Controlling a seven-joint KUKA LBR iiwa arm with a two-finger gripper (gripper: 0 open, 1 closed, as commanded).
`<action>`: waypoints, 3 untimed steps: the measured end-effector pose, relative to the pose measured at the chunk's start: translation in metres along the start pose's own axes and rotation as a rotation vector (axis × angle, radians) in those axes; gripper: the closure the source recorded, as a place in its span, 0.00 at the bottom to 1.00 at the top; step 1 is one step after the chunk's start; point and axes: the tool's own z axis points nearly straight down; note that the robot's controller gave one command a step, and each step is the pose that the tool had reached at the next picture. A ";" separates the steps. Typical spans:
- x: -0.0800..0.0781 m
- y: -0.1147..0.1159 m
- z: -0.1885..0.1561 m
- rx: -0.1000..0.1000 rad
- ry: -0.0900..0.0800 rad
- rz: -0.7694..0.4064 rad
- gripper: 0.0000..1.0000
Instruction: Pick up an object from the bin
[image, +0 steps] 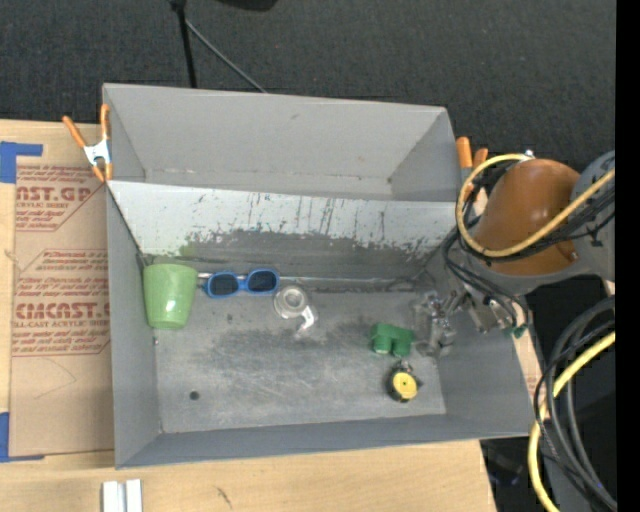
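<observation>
The gripper (437, 328) is seen low at the right side of the grey metal bin (250, 160), just beside a small green blocky object (389, 340); whether it is open or closed cannot be told.

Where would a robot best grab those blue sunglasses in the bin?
Probably by the thin bridge between the lenses of the blue sunglasses, coming straight down from above: they lie flat on the floor of the bin, and the bridge looks narrow enough to pinch.

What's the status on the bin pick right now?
Gripper down at right end of bin, beside small green block. Yellow disc close by. Cup, sunglasses well clear, far left.
</observation>
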 end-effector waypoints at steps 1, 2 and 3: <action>0.000 0.001 0.000 -0.002 0.000 0.000 0.00; -0.030 0.034 0.042 -0.004 0.000 -0.266 0.00; -0.030 0.033 0.042 -0.004 0.000 -0.263 1.00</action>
